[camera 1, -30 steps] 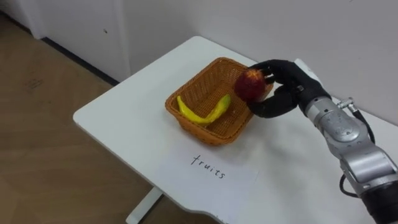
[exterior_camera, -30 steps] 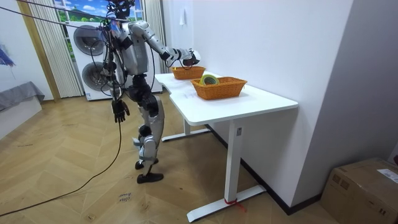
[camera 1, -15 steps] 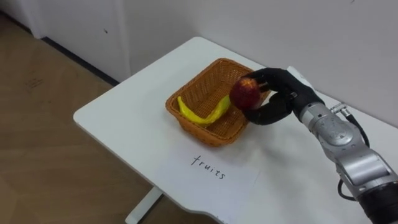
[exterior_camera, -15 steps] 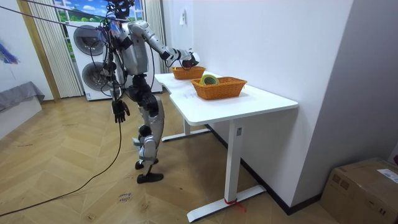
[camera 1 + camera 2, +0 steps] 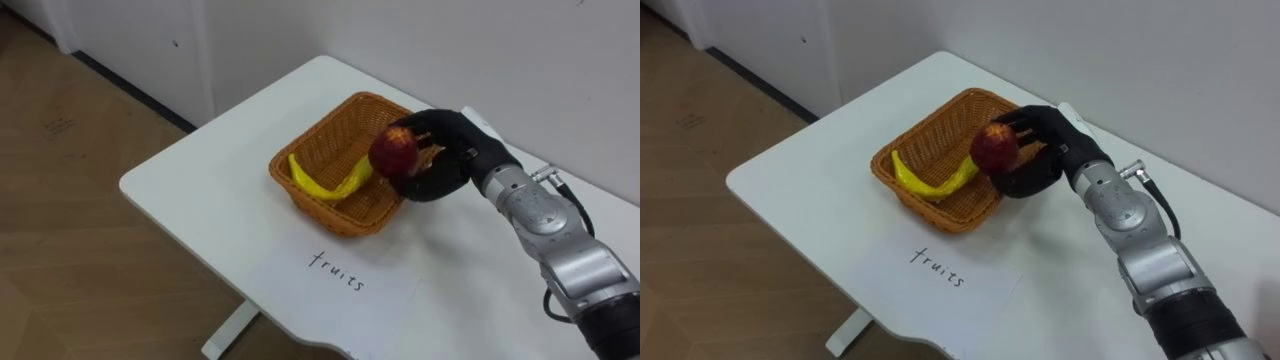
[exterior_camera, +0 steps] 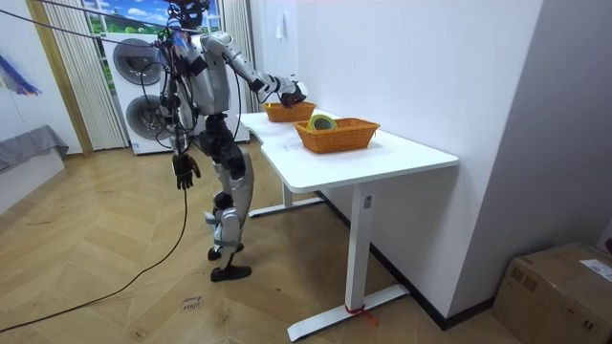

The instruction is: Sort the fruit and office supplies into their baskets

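The right hand [image 5: 452, 158] clasps a round red apple [image 5: 393, 152], paler on top; left of it, a curved yellow banana [image 5: 325, 182] lies in the wicker basket [image 5: 335, 138].

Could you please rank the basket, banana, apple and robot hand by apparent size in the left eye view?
1. basket
2. right robot hand, though the banana looks about as long, only thinner, so unsure
3. banana
4. apple

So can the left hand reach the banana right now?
Probably not: the left hand hangs at the robot's side, below the table, while the banana lies up in the basket.
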Controlling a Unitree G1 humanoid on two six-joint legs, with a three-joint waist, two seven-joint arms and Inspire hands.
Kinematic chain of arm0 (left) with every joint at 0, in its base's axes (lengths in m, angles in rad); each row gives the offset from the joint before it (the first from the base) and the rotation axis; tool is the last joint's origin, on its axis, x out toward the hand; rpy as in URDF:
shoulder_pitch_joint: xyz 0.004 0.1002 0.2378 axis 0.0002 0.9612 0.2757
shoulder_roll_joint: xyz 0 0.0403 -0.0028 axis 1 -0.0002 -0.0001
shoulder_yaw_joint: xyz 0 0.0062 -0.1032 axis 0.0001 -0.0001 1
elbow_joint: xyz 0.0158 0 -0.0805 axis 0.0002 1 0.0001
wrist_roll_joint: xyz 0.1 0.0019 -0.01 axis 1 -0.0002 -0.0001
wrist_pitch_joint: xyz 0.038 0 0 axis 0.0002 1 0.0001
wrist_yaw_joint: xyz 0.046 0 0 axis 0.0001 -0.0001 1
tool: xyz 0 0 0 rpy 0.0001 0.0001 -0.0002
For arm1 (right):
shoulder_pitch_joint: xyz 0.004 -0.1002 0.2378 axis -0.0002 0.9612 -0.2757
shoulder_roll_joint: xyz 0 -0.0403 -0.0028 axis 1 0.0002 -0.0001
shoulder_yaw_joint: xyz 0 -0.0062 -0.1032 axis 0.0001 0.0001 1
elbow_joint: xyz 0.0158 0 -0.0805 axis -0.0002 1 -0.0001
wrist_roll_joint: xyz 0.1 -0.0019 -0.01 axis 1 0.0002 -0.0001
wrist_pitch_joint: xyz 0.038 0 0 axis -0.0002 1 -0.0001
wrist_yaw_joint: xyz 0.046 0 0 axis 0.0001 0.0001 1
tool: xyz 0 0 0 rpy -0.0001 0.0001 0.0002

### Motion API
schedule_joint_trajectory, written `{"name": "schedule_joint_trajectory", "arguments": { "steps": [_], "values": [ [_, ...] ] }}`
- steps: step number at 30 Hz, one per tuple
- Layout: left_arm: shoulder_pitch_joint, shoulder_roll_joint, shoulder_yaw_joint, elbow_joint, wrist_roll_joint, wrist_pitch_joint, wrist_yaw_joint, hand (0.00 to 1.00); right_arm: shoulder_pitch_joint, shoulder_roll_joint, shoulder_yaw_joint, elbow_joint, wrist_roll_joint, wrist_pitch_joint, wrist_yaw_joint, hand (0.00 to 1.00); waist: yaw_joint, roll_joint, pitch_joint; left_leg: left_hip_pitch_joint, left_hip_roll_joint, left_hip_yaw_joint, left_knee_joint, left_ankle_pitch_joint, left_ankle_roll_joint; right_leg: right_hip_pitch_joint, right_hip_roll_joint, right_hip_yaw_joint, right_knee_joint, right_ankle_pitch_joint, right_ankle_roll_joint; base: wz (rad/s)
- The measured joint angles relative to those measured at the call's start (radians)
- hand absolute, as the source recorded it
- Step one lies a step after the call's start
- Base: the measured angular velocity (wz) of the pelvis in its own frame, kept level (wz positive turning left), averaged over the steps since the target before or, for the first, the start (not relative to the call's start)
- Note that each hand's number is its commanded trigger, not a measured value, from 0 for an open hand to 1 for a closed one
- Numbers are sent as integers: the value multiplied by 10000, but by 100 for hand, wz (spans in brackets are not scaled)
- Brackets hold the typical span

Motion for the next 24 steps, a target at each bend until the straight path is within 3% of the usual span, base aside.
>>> {"name": "schedule_joint_trajectory", "arguments": {
  "steps": [11,24],
  "values": [
    [2,6,-3,-4,-14,4,-55,0,0,0,-4,-27,34,-3,-2,0,-12,23,9,-25,1,-28,49,-5,-4,-28,-12,-8,85,0,1,0],
    [-2,35,5,-17,-7,6,-49,0,-1,0,-7,-128,31,-10,-20,0,-31,76,-40,24,-1,-9,-4,-6,-7,76,17,-26,-20,4,8,1]
  ]
}}
